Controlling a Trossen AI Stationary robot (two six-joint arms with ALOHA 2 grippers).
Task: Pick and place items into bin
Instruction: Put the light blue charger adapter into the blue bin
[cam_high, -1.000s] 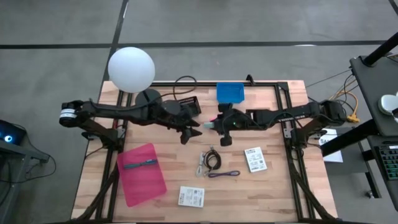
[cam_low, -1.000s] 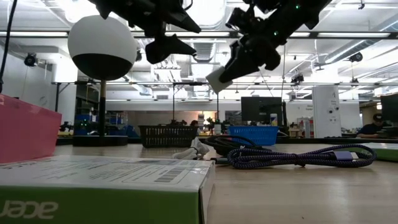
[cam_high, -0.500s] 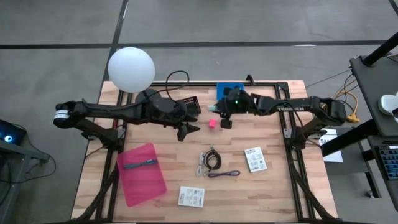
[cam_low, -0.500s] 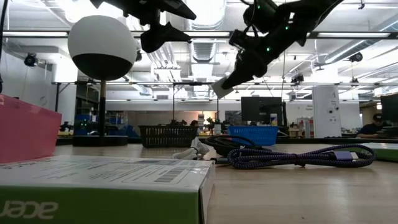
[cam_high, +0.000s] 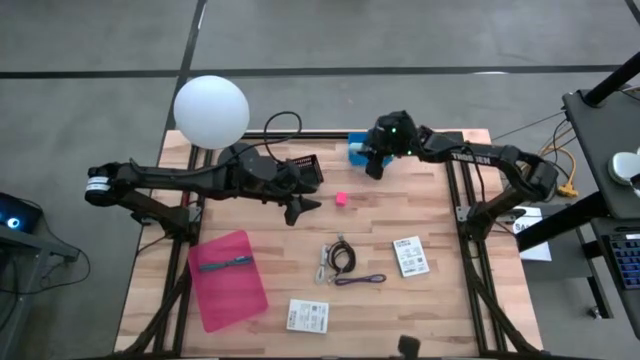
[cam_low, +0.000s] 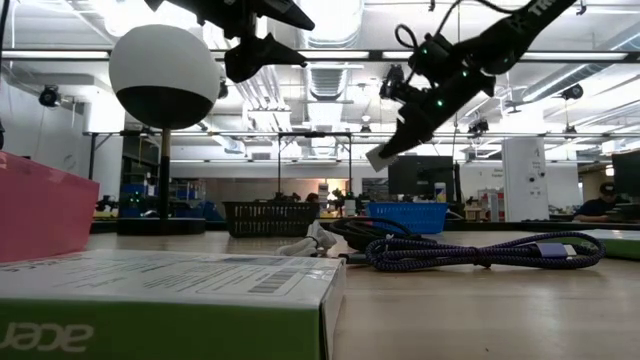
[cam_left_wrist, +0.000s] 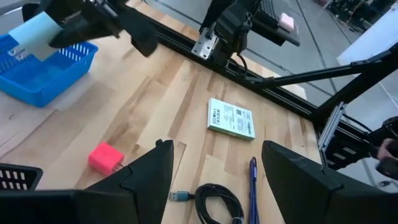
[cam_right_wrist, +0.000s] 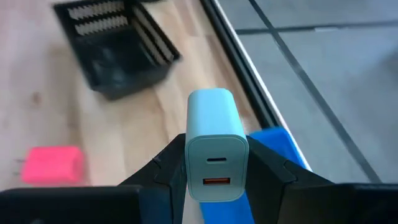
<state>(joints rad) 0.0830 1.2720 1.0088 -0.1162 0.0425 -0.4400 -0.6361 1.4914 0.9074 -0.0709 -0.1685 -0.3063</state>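
Observation:
My right gripper (cam_high: 374, 163) is shut on a pale teal cube (cam_right_wrist: 214, 146), a charger block with two ports on its face. It hovers above the blue bin (cam_high: 372, 146) at the table's far edge. A pink cube (cam_high: 341, 199) lies on the wood between the two grippers. My left gripper (cam_high: 305, 206) hangs open and empty to the left of the pink cube and above the table. A bundled blue-grey cable lies on a pink sheet (cam_high: 228, 285). Black cables (cam_high: 340, 257), a purple cable (cam_high: 361, 280) and two white packets (cam_high: 410, 256) (cam_high: 307, 316) lie nearer the front. My right gripper pinches the teal cube by its two opposite sides (cam_right_wrist: 194, 149) between its two fingers. The cube's end away from the ports sticks out past the fingertips. In the low view the fingers slant downward and the cube (cam_low: 380, 157) sits at their lower end, lifted clear, high above the table.
A black mesh basket (cam_high: 302, 168) stands at the far edge, left of the blue bin. A white globe lamp (cam_high: 211, 110) stands at the far left corner. A black metal frame (cam_high: 455, 190) runs along the table's right side and far edge.
My right gripper has carried the teal cube from above the table's middle, near the pink cube, toward the far edge. It now hangs over the blue bin. The pink cube stays on the wood.

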